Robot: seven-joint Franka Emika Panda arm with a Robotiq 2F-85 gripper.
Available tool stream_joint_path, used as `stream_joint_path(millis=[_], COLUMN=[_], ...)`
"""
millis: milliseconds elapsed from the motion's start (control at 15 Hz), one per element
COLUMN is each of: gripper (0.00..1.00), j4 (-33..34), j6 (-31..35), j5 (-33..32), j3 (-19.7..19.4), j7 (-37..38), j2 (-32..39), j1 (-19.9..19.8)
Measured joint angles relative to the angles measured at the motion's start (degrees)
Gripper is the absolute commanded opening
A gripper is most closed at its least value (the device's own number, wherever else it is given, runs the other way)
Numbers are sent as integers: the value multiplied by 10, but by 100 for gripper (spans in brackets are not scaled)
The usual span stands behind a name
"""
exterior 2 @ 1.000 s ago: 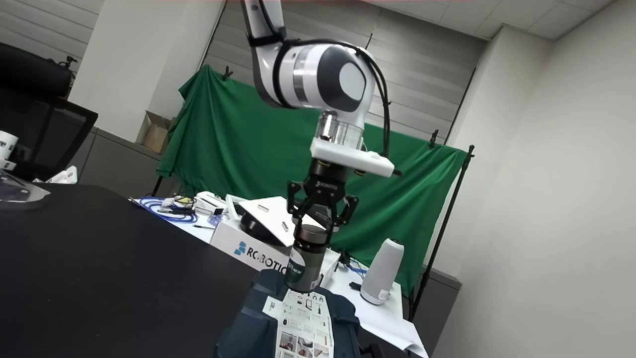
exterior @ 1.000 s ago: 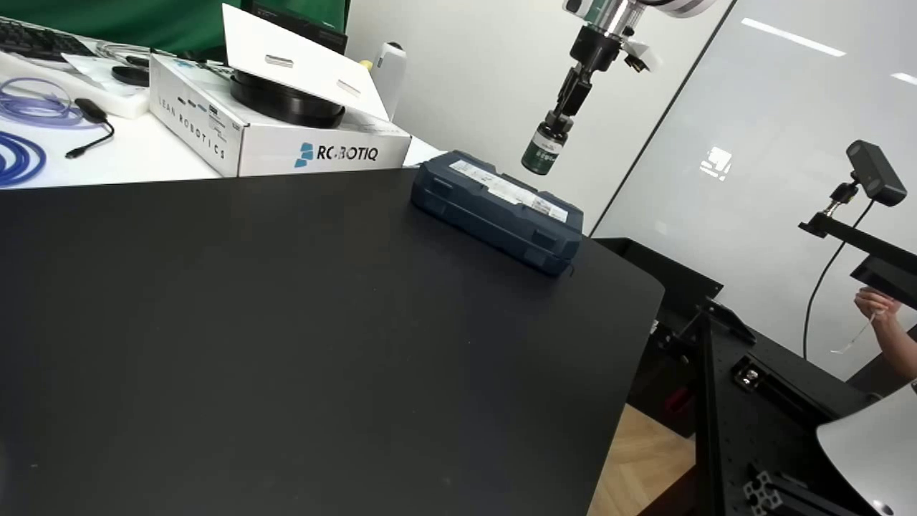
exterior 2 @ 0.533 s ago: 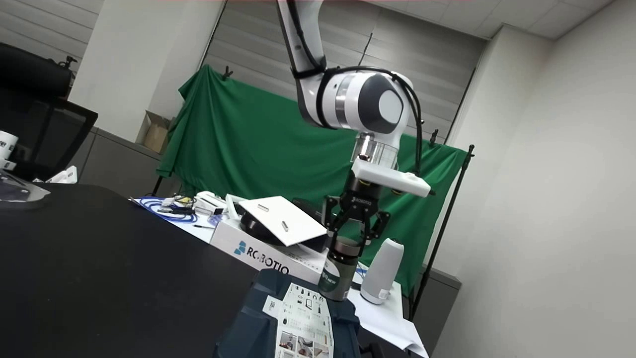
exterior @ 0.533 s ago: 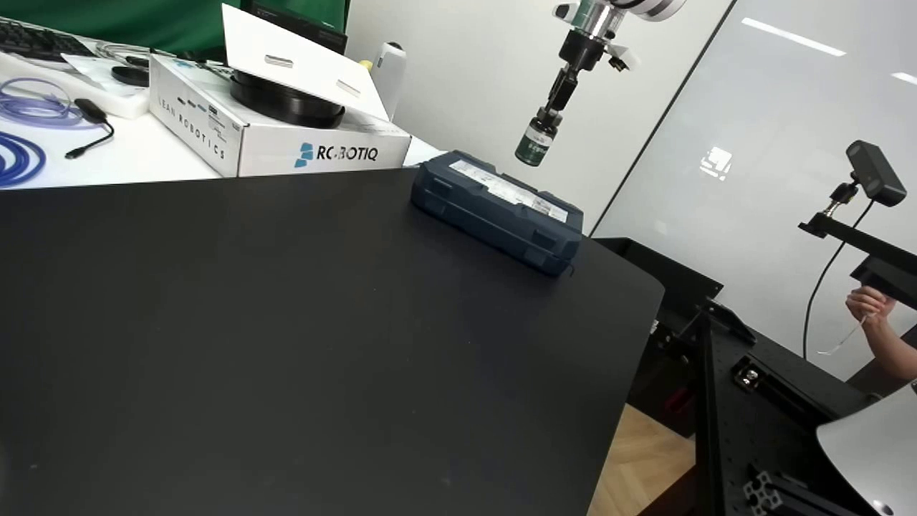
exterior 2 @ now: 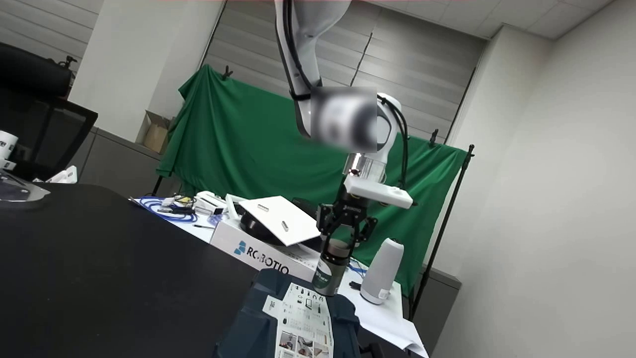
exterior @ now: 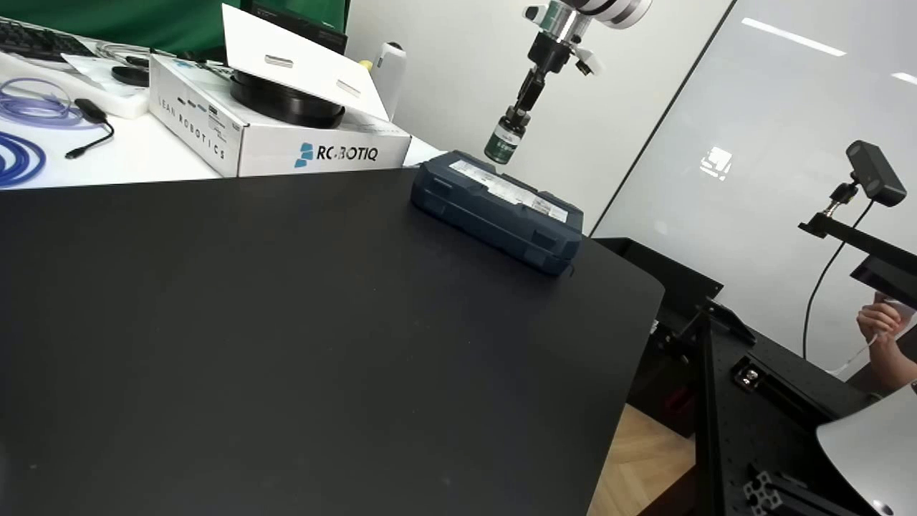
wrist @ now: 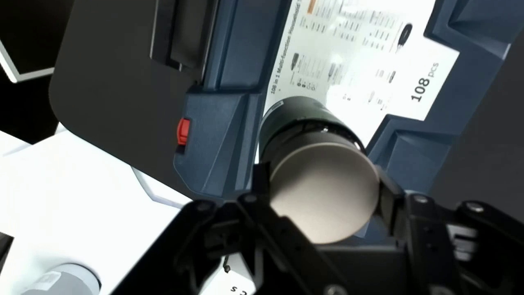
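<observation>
Green-labelled and dark: a bottle (exterior: 503, 140), gripped about its grey-brown cap (wrist: 325, 194) by the claw (exterior 2: 338, 247). Snug against it at roughly nine and three o'clock in the wrist view, with no gap to be seen on either flank. Held aloft above the navy tool case (exterior: 487, 215), toward one end, apparently just clear of it; leaning in both exterior views, from one o'clock at the cap to seven at the base (exterior 2: 325, 290).

Done, by all appearances: grasping the bottle and getting it up off any support. Left, judging by these views: bringing it down, seating it steadily and letting go. Reckoned at about the middle of the job: past the pick-up, short of the release, apparently unsupported from below.

Placed around, by the clock: at six from the bottle in an exterior view, the tool case on the black bench (exterior: 286, 344); at about nine in both exterior views, a white Robotiq box (exterior: 272, 154); at three in an exterior view, a pale tapered device (exterior 2: 385, 273). Between twelve and one from the cap in the wrist view, a printed sheet (wrist: 352, 45) on the case; at ten, a red latch (wrist: 183, 131).
</observation>
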Motion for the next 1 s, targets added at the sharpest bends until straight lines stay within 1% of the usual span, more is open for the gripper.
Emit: stream_joint_path(millis=[333, 667, 733, 800, 933, 1000], gripper=[36, 36, 86, 88, 98, 100], j4=[26, 44, 46, 48, 51, 52], j6=[24, 27, 27, 27, 25, 25], j5=[0, 1, 1, 1, 1, 1], j3=[27, 36, 36, 36, 36, 36], j7=[0, 0, 0, 0, 0, 0], j2=[43, 63, 64, 66, 67, 67], j1=[14, 13, 13, 13, 13, 13])
